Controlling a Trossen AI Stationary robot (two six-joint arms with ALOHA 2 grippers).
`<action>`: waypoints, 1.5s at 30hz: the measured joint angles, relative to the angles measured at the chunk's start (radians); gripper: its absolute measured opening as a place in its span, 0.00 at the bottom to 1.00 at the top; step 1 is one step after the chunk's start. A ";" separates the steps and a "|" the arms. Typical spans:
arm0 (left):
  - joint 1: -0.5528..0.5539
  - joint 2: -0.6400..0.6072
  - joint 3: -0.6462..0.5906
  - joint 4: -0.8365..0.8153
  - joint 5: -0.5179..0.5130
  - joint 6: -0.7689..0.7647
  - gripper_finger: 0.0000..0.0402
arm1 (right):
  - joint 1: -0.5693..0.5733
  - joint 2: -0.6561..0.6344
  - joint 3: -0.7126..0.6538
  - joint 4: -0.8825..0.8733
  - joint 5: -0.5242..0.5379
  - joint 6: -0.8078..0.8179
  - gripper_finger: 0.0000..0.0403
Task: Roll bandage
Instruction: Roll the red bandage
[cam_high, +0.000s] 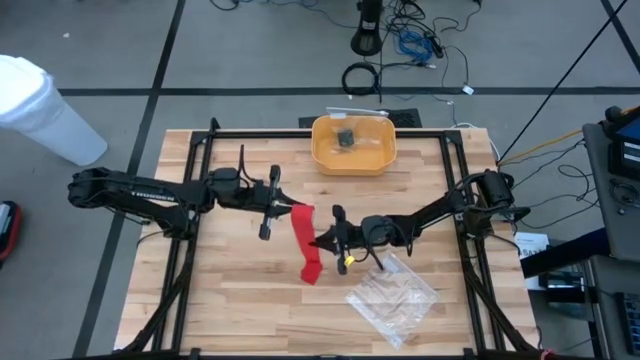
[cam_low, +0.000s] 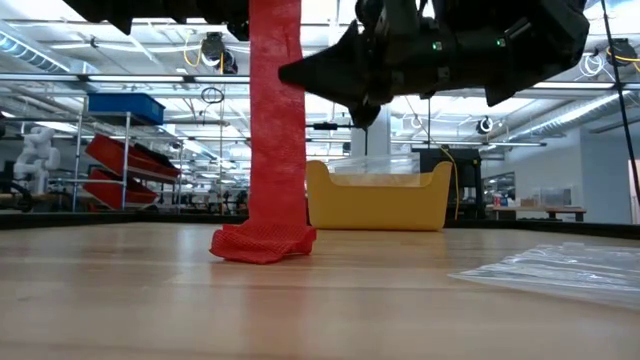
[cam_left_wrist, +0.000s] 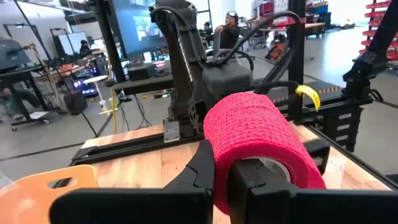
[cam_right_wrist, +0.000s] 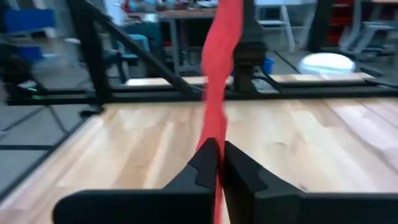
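Note:
The red bandage (cam_high: 305, 240) is part roll, part loose strip. The roll (cam_left_wrist: 255, 140) sits on my left gripper (cam_high: 288, 211), which is shut on it above the table's middle. From there the strip (cam_low: 276, 120) hangs down, and its crumpled lower end (cam_low: 262, 243) rests on the table. My right gripper (cam_high: 320, 242) reaches in from the table's right and is shut on the strip (cam_right_wrist: 217, 124) partway down. My left gripper holds the roll with one finger (cam_left_wrist: 261, 180) inside its hollow core and the other finger (cam_left_wrist: 200, 168) outside against the red wrap (cam_left_wrist: 217, 143). The fingers point level toward the table's right. The roll is lifted clear of the table. My right gripper pinches the loose strip (cam_right_wrist: 217, 146) between its two fingers, across its width, partway down its length. The fingers come level from the table's right. The strip runs up from the fingers to the roll, and its lower part hangs to the table.
A yellow tub (cam_high: 354, 143) stands at the far middle of the table. A clear crinkled plastic bag (cam_high: 392, 295) lies near the right front. Black frame rails (cam_high: 190, 170) run along the table's sides.

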 joint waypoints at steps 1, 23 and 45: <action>0.000 0.000 0.000 0.001 -0.001 -0.006 0.03 | 0.000 0.000 0.000 -0.011 0.020 0.000 0.01; -0.133 0.022 0.000 -0.030 -0.014 -0.026 0.03 | -0.106 -0.057 0.000 0.055 0.293 -0.224 0.00; -0.134 0.288 0.124 -0.055 -0.027 0.001 0.03 | -0.090 -0.399 0.000 -0.199 0.342 -0.505 0.00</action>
